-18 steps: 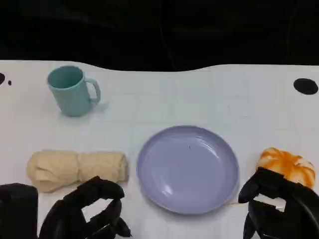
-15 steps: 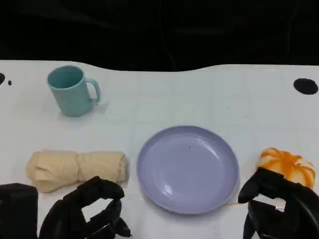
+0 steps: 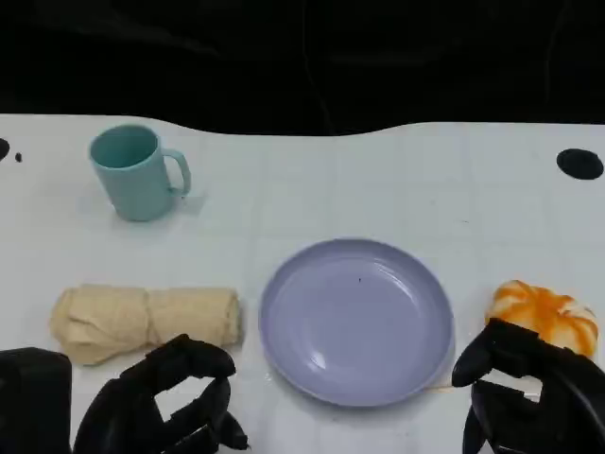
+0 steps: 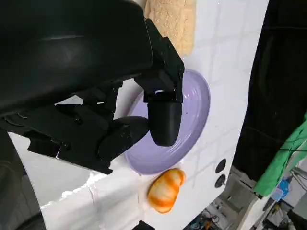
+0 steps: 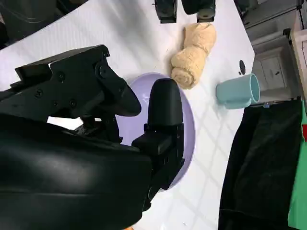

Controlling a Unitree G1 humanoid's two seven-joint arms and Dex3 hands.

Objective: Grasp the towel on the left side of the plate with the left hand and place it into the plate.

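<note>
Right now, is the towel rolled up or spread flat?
Rolled up. The towel lies as a compact roll on the table, left of the empty plate; its coiled end shows in the right wrist view. Neither hand touches it.

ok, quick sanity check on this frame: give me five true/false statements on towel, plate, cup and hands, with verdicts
1. The towel lies on the table beside the plate, not in it. True.
2. The left hand is gripping the towel. False: it is on the near side of the towel with its fingers nearly closed, holding nothing.
3. The plate already has something in it. False: its surface is bare.
4. The teal cup stands upright, farther from the robot than the towel. True.
5. The right hand holds the orange round thing. False: the hand sits just in front of it with nothing in its fingers.
</note>
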